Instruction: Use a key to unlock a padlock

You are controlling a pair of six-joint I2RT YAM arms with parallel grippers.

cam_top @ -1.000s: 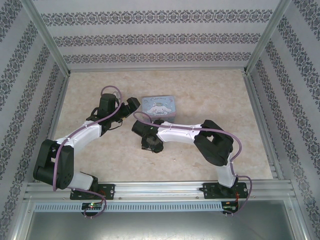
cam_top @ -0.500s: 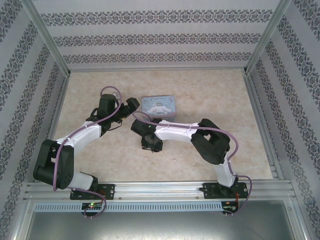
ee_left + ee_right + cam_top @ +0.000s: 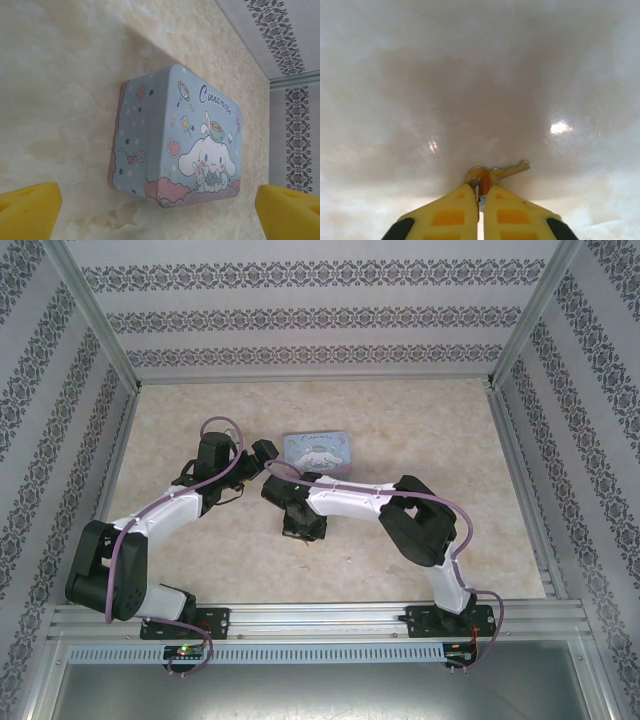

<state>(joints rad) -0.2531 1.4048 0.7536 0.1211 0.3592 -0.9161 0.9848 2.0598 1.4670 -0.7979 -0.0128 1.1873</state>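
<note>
R tool (image 3: 480, 192) is pressed together, pinching the key (image 3: 492, 173) by its round head at the very fingertips. The blade sticks out to the right, low over the counter (image 3: 430, 420); can't tell if it touches. From above, R arm reaches in w/ the tool pointing down near the counter's middle, a bit toward the near edge from the tin (image 3: 317, 452). Tin sits lid-up, flat, approx centre of the counter, slightly toward the far edge. L tool (image 3: 263, 451) hangs just beside the tin's left end, not touching. It is spread wide, yellow pads (image 3: 27, 210) far apart, w/ the tin framed between them in the wrist view. Nothing is in L tool.
</note>
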